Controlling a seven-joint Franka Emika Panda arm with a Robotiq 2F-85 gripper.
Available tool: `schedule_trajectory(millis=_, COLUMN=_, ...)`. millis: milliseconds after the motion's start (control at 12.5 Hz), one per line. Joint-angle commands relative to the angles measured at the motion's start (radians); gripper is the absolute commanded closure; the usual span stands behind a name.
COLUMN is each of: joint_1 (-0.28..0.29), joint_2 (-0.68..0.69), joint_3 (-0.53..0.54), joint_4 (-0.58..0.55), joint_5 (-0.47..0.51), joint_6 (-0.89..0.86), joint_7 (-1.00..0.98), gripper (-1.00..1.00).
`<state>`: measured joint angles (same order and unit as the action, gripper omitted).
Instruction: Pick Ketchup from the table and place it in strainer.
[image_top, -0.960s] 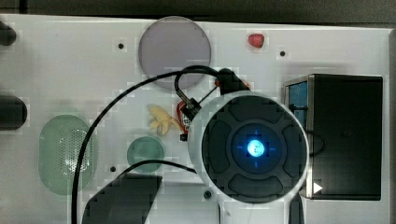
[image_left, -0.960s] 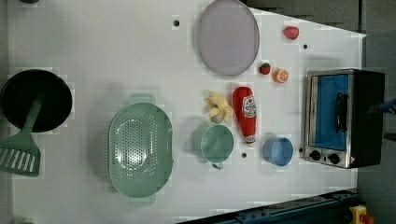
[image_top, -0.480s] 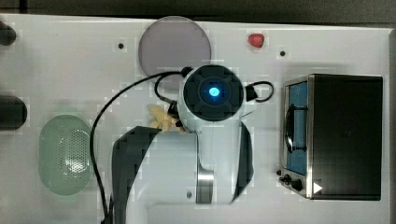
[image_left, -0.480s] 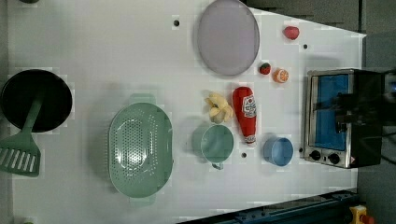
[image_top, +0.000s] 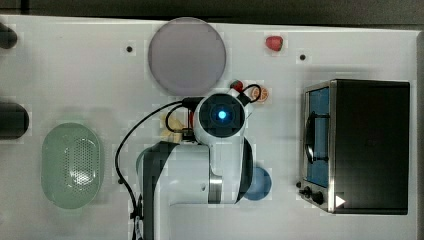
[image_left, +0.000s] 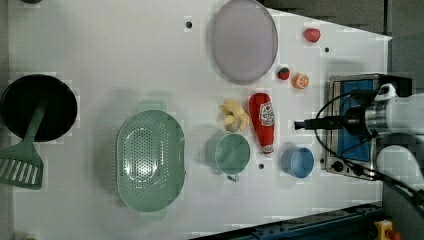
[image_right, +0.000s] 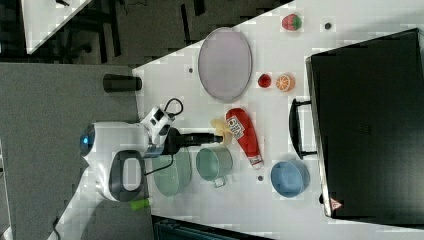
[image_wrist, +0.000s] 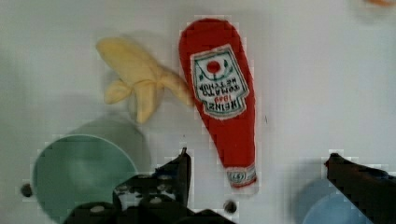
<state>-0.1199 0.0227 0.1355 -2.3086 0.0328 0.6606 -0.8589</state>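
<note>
We judge the task barely begun: the ketchup bottle lies flat on the bench, untouched, and the strainer holds nothing. The tool hangs above the bottle's cap end with its 2 fingers spread wide and released, gripping nothing. What is left is the whole of it: lowering onto the bottle, clenching, lifting, carrying past the cup and letting go over the strainer.

In the left view the bottle lies just beside the banana, between the green cup and the blue bowl; the strainer sits well apart toward the left view's left.

We count 1 ketchup bottle, 1 strainer, 1 green cup, 1 blue bowl, 1 banana, 1 round plate, 1 orange slice, 2 small red fruits, 1 toaster oven, 1 black pan and 1 green spatula.
</note>
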Motion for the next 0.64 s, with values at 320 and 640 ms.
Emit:
schedule_trajectory(millis=320, joint_1=-0.005, joint_2=0.106, joint_3=0.015, joint_4=-0.084, joint_5=-0.034, joint_6=0.250, joint_7=-0.170, gripper=-1.00)
schedule_trajectory(millis=640, joint_1=-0.005, joint_2=0.223, joint_3=0.011, joint_4=-0.091, joint_5=-0.042, joint_6=0.388, joint_7=-0.158, gripper=-1.00)
